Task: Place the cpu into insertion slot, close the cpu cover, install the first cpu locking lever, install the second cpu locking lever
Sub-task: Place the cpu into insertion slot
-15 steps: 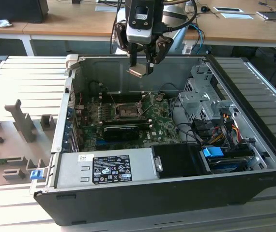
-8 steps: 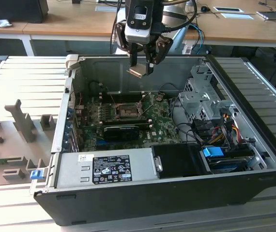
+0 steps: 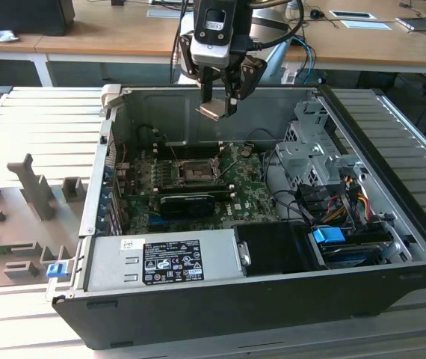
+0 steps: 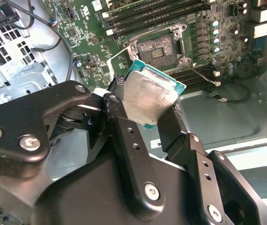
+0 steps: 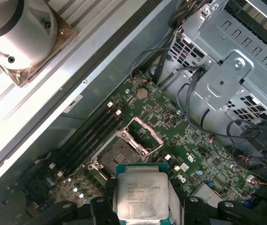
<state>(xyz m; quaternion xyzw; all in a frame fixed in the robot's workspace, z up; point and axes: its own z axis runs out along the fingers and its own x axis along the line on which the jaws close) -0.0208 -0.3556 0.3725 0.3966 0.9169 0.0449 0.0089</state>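
The gripper (image 3: 218, 103) hangs over the open computer case (image 3: 235, 307), near its back wall. Its two black fingers (image 4: 124, 126) are squeezed onto the cpu (image 4: 152, 93), one on each side.

In the exterior view the cpu (image 3: 214, 111) is just a small pale tile, tilted, up in the air and well above the green board (image 3: 254, 198). The second wrist view shows it close up, with a shiny grey top with smears on it and a blue-green edge. The first wrist view looks straight at the top of the cpu (image 5: 140, 192), with a finger at each side of it.

The insertion slot (image 5: 119, 157) is a dark square on the green board, well apart from the cpu. The cpu cover (image 5: 148, 130) is swung up and open just beside the slot. Long black memory slots (image 5: 89, 138) run along the slot's other side.

The exterior view shows the whole case. A long black card (image 3: 187, 202) lies near the slot, and a grey power box (image 3: 164, 262) sits at the front. A silver drive cage (image 3: 314, 149) and coloured wires (image 3: 344, 194) are on the exterior view's right.

The case lies on a grey ridged table (image 3: 41, 120). Grey blocks (image 3: 34, 187) stand on it at the exterior view's left. A wooden desk (image 3: 108, 30) is behind
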